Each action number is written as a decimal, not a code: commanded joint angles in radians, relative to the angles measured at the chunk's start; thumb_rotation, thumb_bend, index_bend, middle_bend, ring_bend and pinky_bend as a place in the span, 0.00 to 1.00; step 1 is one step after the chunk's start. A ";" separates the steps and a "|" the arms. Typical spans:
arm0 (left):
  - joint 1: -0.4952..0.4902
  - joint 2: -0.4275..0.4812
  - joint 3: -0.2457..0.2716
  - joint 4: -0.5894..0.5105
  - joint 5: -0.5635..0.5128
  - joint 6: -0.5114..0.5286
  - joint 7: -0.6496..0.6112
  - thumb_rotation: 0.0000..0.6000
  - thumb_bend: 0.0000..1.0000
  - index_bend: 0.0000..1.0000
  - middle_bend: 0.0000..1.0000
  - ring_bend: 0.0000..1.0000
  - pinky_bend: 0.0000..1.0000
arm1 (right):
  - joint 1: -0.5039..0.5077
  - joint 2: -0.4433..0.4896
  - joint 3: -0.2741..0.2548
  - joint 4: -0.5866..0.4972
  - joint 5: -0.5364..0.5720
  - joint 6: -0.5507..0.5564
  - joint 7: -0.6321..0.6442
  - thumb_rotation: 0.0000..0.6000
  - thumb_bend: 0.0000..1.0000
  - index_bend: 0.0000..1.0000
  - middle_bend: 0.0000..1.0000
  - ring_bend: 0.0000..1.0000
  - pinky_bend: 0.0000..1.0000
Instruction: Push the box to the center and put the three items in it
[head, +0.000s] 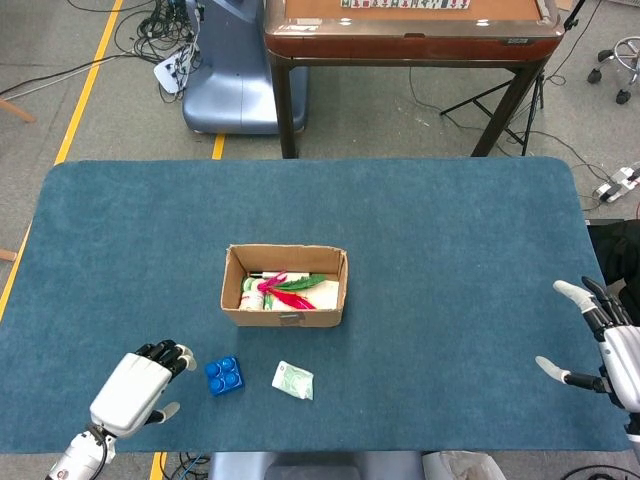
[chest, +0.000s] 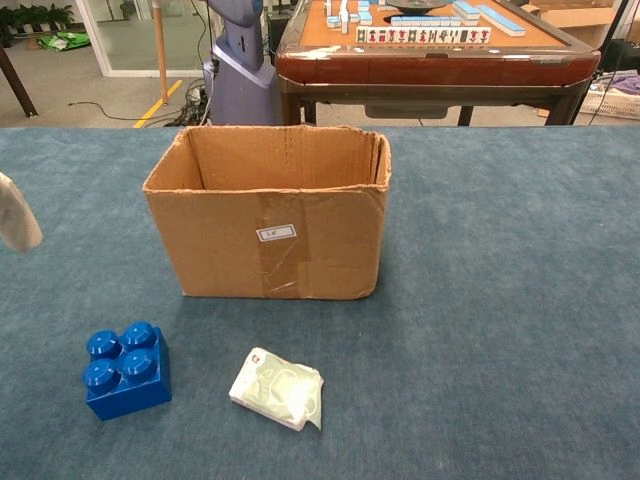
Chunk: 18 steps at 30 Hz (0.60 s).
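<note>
An open cardboard box (head: 286, 286) (chest: 272, 215) stands mid-table; the head view shows a red and green item with a white one (head: 285, 291) inside it. On the cloth in front lie a blue toy brick (head: 223, 375) (chest: 126, 369) and a pale green packet (head: 293, 380) (chest: 278, 388). My left hand (head: 135, 389) hovers just left of the brick with fingers apart and nothing in it; only a fingertip (chest: 17, 216) shows in the chest view. My right hand (head: 610, 345) stays open at the table's right edge.
The blue cloth table (head: 450, 240) spreads wide around the box. A wooden mahjong table (head: 410, 30) (chest: 430, 45) and a blue-grey machine base (head: 228, 75) stand behind its far edge. Cables lie on the floor beyond.
</note>
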 joint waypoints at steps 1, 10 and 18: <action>-0.021 -0.016 -0.009 0.113 0.077 -0.055 -0.071 1.00 0.10 0.37 0.34 0.25 0.37 | -0.001 0.001 0.001 0.001 0.002 0.001 0.003 1.00 0.03 0.15 0.18 0.03 0.11; -0.061 -0.104 -0.018 0.376 0.238 -0.110 -0.191 1.00 0.10 0.27 0.29 0.23 0.37 | -0.002 0.004 0.005 0.001 0.008 0.001 0.008 1.00 0.03 0.15 0.18 0.03 0.11; -0.105 -0.168 -0.046 0.510 0.288 -0.145 -0.283 1.00 0.10 0.25 0.24 0.21 0.37 | -0.001 0.003 0.009 0.002 0.017 -0.005 0.008 1.00 0.03 0.15 0.18 0.03 0.11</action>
